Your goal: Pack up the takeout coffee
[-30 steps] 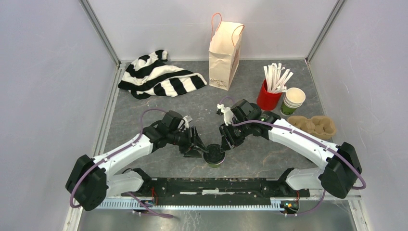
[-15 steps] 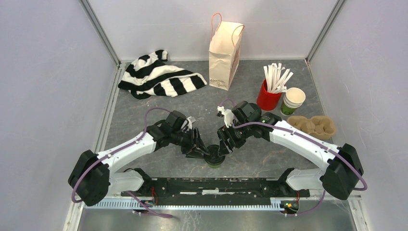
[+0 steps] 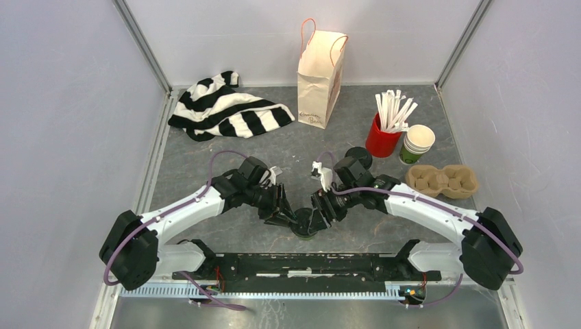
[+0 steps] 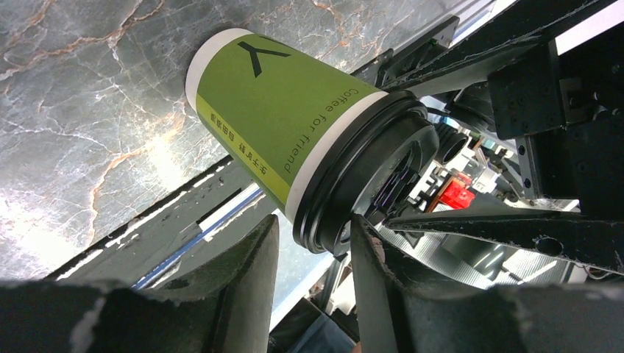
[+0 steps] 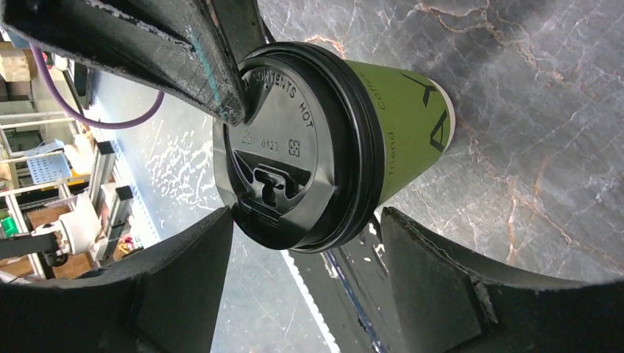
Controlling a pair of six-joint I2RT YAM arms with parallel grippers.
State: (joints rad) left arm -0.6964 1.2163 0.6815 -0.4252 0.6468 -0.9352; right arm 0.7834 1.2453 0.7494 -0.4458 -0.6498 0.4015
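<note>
One green coffee cup with a black lid point(image 3: 306, 225) stands near the table's front edge between both grippers. It also shows in the left wrist view point(image 4: 279, 118) and the right wrist view point(image 5: 324, 147). My left gripper point(image 3: 288, 218) is narrowly open at the lid's rim point(image 4: 313, 224), with one finger resting on the lid top. My right gripper point(image 3: 317, 219) is wide open with its fingers either side of the lid point(image 5: 307, 220), not touching it. A loose black lid lies behind my right arm, partly hidden.
A paper bag point(image 3: 320, 68) stands at the back centre. A brown cup carrier point(image 3: 442, 180) lies at the right, with a red cup of white sticks point(image 3: 382, 140) and stacked lidless cups point(image 3: 416, 142) behind it. A striped cloth point(image 3: 226, 110) lies at the back left.
My right gripper moved nearer and down around the cup's lid, which uncovered the loose lid behind the arm. My left gripper closed a little.
</note>
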